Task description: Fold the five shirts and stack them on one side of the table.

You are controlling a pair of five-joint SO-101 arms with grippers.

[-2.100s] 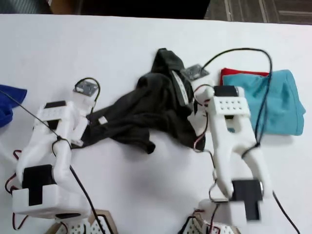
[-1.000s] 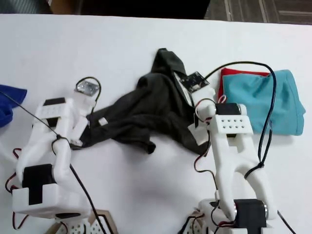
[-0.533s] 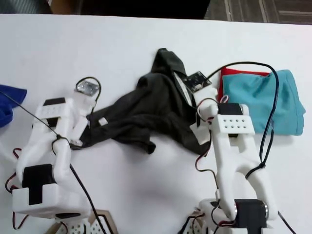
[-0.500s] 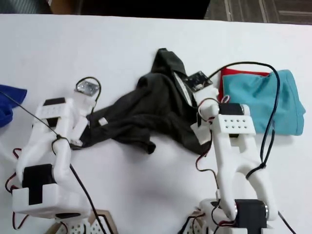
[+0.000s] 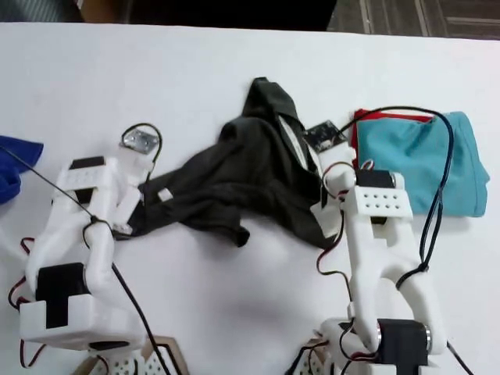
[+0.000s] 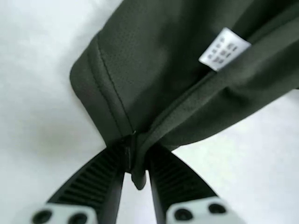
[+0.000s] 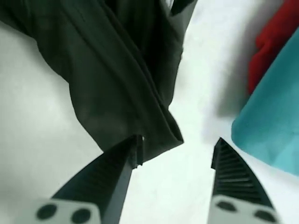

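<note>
A black shirt (image 5: 242,176) is spread in a crumpled heap in the middle of the white counter (image 5: 156,70), between the two arms. It is not folded. One corner of it is pinched tight by the left tool (image 6: 138,156), whose two dark fingers are closed on a bunched hem, low down by the counter. A small white tag (image 6: 224,46) is seen on the shirt just past that grip. The right tool (image 7: 177,144) is held wide apart and nothing is gripped in it. One of its fingers is set right at the edge of the black shirt's other end, and the other finger is hung over bare counter, near a teal shirt (image 5: 406,164). The teal shirt is folded and is laid on the right side of the counter, on top of a red shirt (image 5: 375,117), of which a thin strip is seen along the far edge and at one corner. The black shirt is kept apart from this pile by a small gap of counter. A blue shirt (image 5: 12,168) is bunched at the left edge of the counter, well apart from the rest.
</note>
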